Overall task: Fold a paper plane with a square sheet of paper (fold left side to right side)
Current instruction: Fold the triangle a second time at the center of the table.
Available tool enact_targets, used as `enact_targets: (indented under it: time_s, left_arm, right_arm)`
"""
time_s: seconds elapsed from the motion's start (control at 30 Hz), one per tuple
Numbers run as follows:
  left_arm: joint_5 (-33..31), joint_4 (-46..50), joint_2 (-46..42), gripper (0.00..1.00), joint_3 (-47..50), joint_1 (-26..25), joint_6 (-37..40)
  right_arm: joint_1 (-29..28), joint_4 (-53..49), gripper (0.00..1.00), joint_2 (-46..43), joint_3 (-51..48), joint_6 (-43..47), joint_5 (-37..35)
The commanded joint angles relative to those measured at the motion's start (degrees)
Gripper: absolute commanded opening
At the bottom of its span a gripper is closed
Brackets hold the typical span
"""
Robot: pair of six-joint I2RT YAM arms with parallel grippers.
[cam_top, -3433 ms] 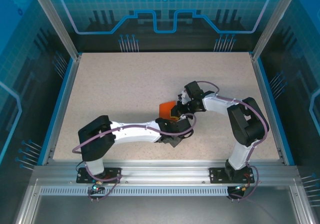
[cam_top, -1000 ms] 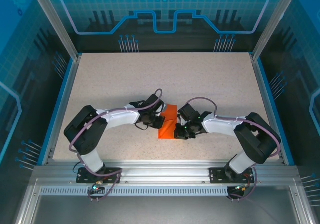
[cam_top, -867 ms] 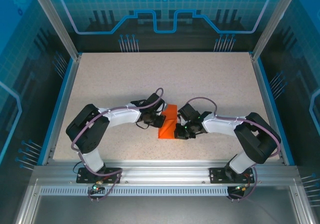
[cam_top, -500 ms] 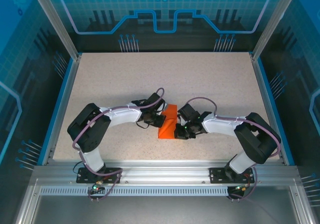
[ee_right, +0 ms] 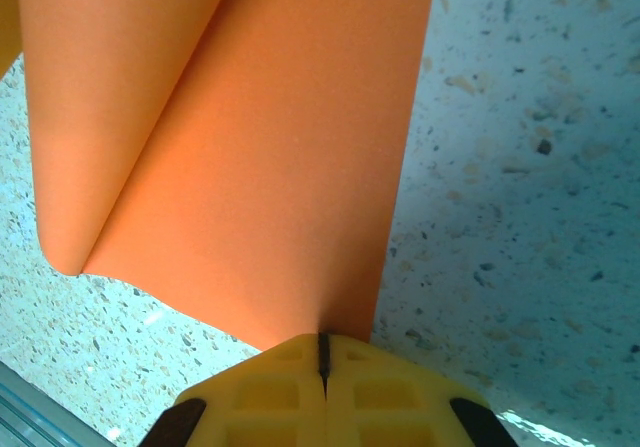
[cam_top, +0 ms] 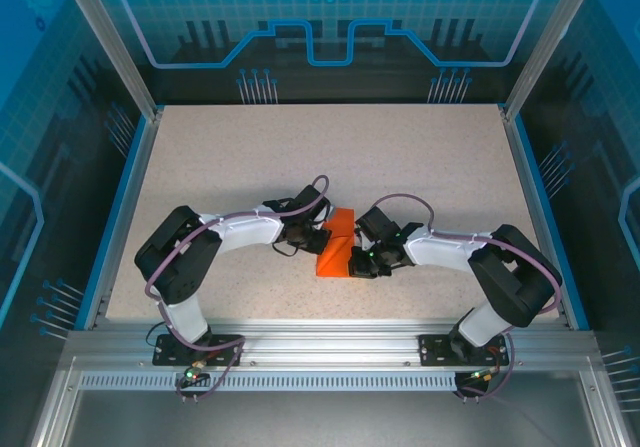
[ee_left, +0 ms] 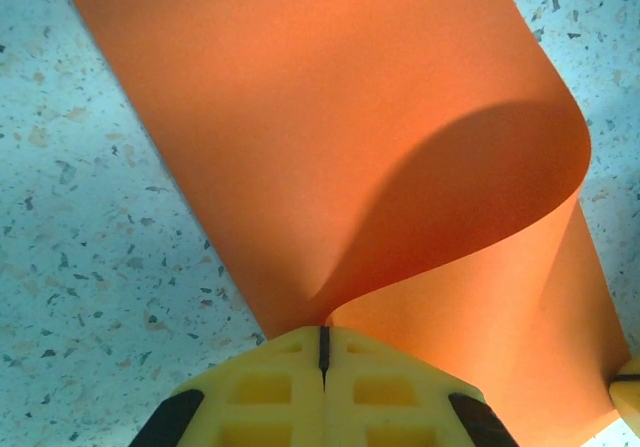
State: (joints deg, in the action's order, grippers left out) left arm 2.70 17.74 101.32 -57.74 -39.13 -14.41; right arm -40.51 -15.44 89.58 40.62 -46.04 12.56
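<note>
The square sheet of paper [cam_top: 336,247], bright orange, lies in the middle of the table, bent over on itself into a loose narrow fold with a rounded, unpressed bend. My left gripper [cam_top: 320,233] meets it from the left. In the left wrist view its yellow fingers are shut [ee_left: 323,339] on the sheet [ee_left: 300,117], which curls up and over in front of them. My right gripper [cam_top: 357,260] holds the near right part. In the right wrist view it is shut [ee_right: 323,352] on the sheet's [ee_right: 250,147] edge near a corner. The sheet is not a paper plane in shape.
The speckled beige table [cam_top: 250,167] is bounded by a blue rim [cam_top: 125,207] on the left and right. An aluminium rail [cam_top: 330,342] carrying both arm bases runs along the near edge. Both elbows rest low at either side of the sheet.
Since the earliest frame both arms have swung in to the sheet's two sides and the sheet now lies lower and longer. Over the last second only the left elbow shifted slightly.
</note>
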Motion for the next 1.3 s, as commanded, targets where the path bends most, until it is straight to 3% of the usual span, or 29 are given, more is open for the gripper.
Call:
enact_targets:
  time_s: [0.0, 1.0, 1.27]
  left_arm:
    - [-1.20, 1.42, 1.07, 0.00, -1.59, 0.60, 1.50]
    - [0.11, 0.59, 3.66, 0.00, -0.80, 0.60, 1.64]
    - [1.07, 0.80, 3.52, 0.00, 0.21, 0.56, 1.85]
  right_arm:
    - [-0.96, -6.18, 0.04, 0.85, -0.67, 0.99, -1.83]
    - [-0.88, -6.53, 0.04, 1.30, -0.02, 1.32, -1.79]
    - [3.04, 1.60, 0.05, -5.82, -1.94, 0.96, 4.86]
